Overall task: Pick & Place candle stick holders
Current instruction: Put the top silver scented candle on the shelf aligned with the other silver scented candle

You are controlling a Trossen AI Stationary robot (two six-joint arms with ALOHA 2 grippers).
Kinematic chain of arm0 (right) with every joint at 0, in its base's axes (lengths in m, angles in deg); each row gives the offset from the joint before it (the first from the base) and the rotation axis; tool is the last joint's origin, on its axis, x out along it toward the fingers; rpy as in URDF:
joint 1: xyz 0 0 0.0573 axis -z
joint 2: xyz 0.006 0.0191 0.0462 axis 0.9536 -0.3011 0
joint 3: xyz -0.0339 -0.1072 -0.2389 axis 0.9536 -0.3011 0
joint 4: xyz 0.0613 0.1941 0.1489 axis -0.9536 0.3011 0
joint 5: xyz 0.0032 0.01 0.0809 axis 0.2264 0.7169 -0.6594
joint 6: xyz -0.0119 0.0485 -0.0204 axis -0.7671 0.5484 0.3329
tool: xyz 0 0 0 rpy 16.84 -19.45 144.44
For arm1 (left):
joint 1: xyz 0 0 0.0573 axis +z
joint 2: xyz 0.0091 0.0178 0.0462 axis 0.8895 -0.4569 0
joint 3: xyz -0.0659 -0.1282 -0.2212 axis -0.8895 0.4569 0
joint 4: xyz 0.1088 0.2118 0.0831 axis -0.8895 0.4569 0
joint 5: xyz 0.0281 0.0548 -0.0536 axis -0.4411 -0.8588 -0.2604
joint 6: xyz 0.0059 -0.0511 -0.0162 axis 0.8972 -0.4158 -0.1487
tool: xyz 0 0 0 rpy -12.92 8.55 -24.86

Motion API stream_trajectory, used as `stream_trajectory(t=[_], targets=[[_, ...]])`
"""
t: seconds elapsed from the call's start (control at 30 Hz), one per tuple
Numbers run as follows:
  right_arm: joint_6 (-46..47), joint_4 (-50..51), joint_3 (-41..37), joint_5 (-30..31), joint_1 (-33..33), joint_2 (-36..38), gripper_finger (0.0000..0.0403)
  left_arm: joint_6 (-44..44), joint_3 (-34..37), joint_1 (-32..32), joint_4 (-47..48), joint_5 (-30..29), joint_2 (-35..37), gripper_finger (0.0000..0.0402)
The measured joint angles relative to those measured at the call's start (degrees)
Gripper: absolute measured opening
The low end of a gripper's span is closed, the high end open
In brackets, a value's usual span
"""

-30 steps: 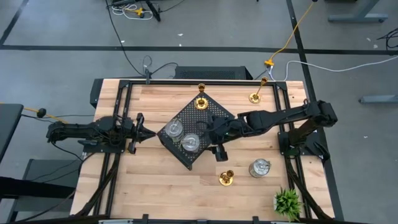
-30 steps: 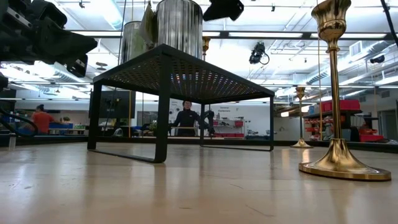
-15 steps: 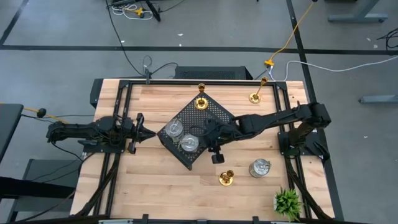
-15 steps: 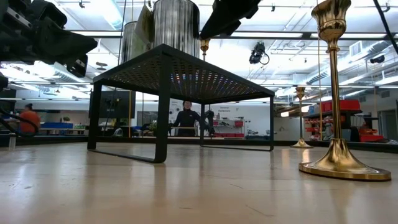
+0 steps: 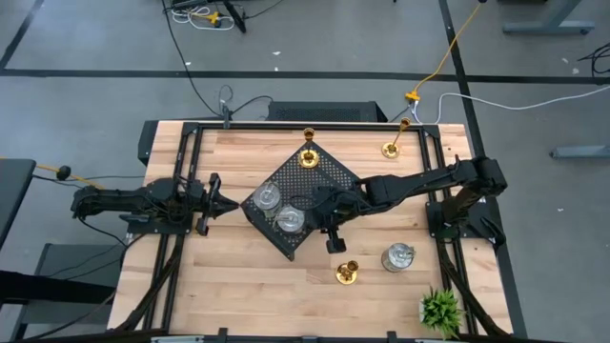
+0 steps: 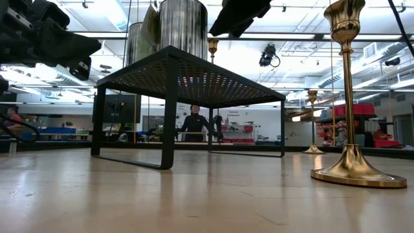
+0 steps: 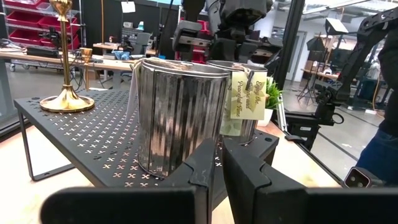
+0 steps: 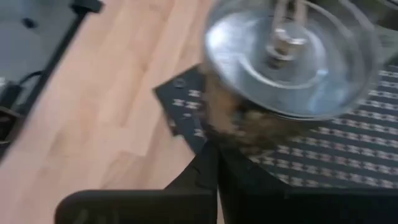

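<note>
The right gripper (image 5: 310, 208), pinched empty, is hovering at the silver holder's (image 5: 291, 219) two o'clock; nudging it risks toppling it off the black tray (image 5: 329, 171).

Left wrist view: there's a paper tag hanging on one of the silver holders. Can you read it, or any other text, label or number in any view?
Paper tag on the silver holder: printed script, too small and slanted to read.
Red bins in the room behind: no legible labels.
High, low and right wrist views: no readable text, brand or number.
</note>
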Motion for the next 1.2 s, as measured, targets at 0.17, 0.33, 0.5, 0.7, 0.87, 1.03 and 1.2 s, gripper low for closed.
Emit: stream_trajectory(t=[0.17, 0.33, 0.5, 0.7, 0.87, 1.03, 1.2], targets=[[0.0, -0.88, 0.0, -1.51, -0.02, 0.0, 0.0001, 0.0, 0.01, -0.01, -0.01, 0.0, -0.01, 0.0039], [0.0, -3.06, 0.0, -1.39, -0.02, 0.0, 0.0001, 0.0, 0.01, 0.01, 0.01, 0.0, -0.01, 0.0039], [0.0, -3.68, 0.0, -1.38, -0.02, 0.0, 0.0001, 0.0, 0.02, 0.01, -0.01, 0.0, -0.01, 0.0039], [0.0, -3.69, 0.0, 1.76, -0.04, 0.0, 0.0, 0.0, 0.0, 0.0, -0.01, 0.0, 0.0, 0.0039], [0.0, -3.68, 0.0, 3.04, -0.02, 0.0, 0.0, 0.0, 0.01, 0.01, 0.01, -0.02, -0.01, 0.0039], [0.0, -3.84, 0.0, 3.12, -0.02, 0.02, 0.0, 0.0, 0.01, -0.01, -0.01, 0.0, -0.01, 0.0039], [0.0, -4.73, 0.0, 3.11, -0.02, 0.02, 0.0, 0.0, 0.01, 0.0, 0.0, 0.0, 0.0, 0.0039]])
